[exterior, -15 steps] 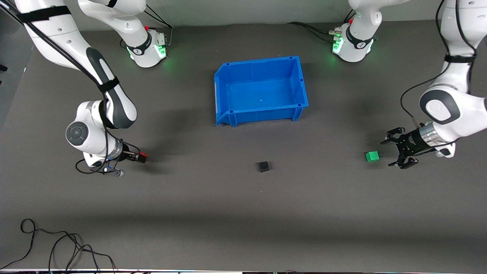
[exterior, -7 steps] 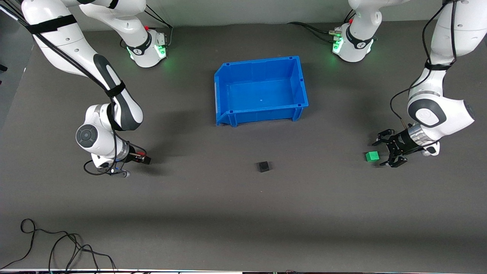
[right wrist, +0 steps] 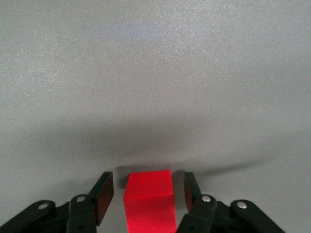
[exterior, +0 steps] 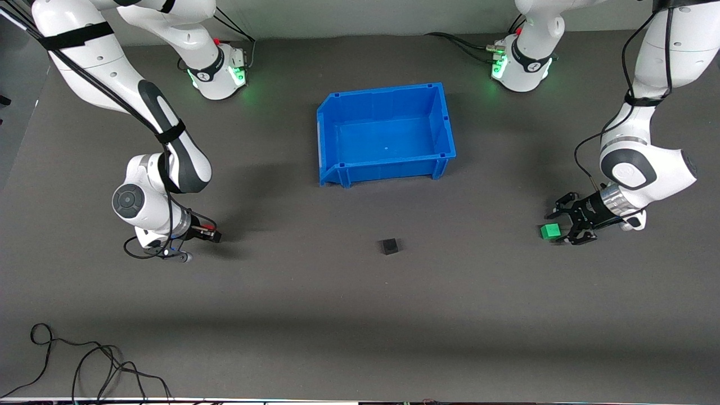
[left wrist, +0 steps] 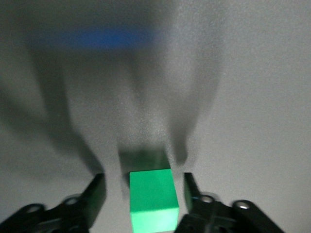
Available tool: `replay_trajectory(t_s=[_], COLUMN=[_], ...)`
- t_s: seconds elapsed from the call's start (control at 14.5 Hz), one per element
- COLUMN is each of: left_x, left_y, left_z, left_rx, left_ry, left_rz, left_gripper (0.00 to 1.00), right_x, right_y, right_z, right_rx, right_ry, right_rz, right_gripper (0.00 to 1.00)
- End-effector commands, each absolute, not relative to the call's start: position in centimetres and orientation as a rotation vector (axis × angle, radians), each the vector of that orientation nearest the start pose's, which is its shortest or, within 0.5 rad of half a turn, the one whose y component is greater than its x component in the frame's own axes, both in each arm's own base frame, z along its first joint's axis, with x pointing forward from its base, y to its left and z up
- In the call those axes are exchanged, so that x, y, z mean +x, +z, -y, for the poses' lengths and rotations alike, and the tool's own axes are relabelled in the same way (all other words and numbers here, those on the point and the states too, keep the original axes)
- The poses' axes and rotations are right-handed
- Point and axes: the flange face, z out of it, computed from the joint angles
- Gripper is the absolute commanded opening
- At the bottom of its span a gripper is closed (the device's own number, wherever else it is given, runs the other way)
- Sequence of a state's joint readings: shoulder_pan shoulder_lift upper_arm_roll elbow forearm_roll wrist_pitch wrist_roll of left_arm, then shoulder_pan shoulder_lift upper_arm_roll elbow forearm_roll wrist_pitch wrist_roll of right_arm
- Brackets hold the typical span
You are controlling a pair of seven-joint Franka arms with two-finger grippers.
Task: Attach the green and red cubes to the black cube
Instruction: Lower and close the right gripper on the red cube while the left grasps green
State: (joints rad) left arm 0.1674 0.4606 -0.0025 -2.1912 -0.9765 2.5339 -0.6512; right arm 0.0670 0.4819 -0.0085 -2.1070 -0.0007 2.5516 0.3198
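Two hands, blue bin [exterior: 444, 121] between, seemingly unobstructed

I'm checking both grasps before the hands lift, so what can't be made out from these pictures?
- Small red cube: hidden by the right hand in the front view; the right wrist view's edge crops it.
- Small green cube: slim gaps show beside both fingers in the left wrist view; whether the left hand touches it is unclear.

A high camera across the table faces both robot bases and takes in the whole grey mat [exterior: 360, 315]; each wrist camera sits low and close, looking out between its own fingers; the left shares the green cube [left wrist: 153, 199] [exterior: 550, 230] with the front view; the right frames the red cube [right wrist: 149, 200].
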Motion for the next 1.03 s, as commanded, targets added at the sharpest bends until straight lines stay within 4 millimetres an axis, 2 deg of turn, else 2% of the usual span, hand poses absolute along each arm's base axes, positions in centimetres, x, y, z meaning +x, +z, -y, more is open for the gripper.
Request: replay_trajectory(t_s=[0.0, 0.21, 0.28, 0.41, 0.48, 0.69, 0.83, 0.96], left_x=[53.3, 53.7, 53.8, 53.9, 54.0, 54.8, 54.8, 55.4], left_y=[16.6, 17.2, 17.3, 17.3, 17.5, 18.4, 18.5, 19.7], left_z=[-9.7, -9.9, -9.9, -9.9, -9.9, -10.1, -10.1, -10.0], left_rx=[1.78, 1.767, 1.766, 1.763, 1.762, 1.751, 1.752, 1.74], left_ry=[-0.272, -0.272, -0.269, -0.27, -0.267, -0.253, -0.253, -0.248], left_rz=[-1.966, -1.958, -1.958, -1.959, -1.957, -1.949, -1.946, -1.93], left_gripper=[0.29, 0.29, 0.29, 0.29, 0.29, 0.29, 0.29, 0.29], right_x=[57.3, 57.3, 57.3, 57.3, 57.3, 57.7, 58.0, 58.4], right_y=[18.3, 18.3, 18.3, 18.3, 18.3, 19.3, 19.8, 20.2], right_z=[-3.2, -3.2, -3.2, -3.2, -3.2, -3.3, -3.9, -4.3], right_rx=[-3.114, -3.113, -3.114, -3.114, -3.114, -3.099, -3.015, -2.92], right_ry=[0.048, 0.046, 0.046, 0.046, 0.046, 0.021, 0.02, 0.028], right_rz=[-0.434, -0.436, -0.434, -0.434, -0.434, -0.485, -0.681, -0.843], right_gripper=[0.54, 0.41, 0.33, 0.03, 0.0, 0.0, 0.0, 0.0])
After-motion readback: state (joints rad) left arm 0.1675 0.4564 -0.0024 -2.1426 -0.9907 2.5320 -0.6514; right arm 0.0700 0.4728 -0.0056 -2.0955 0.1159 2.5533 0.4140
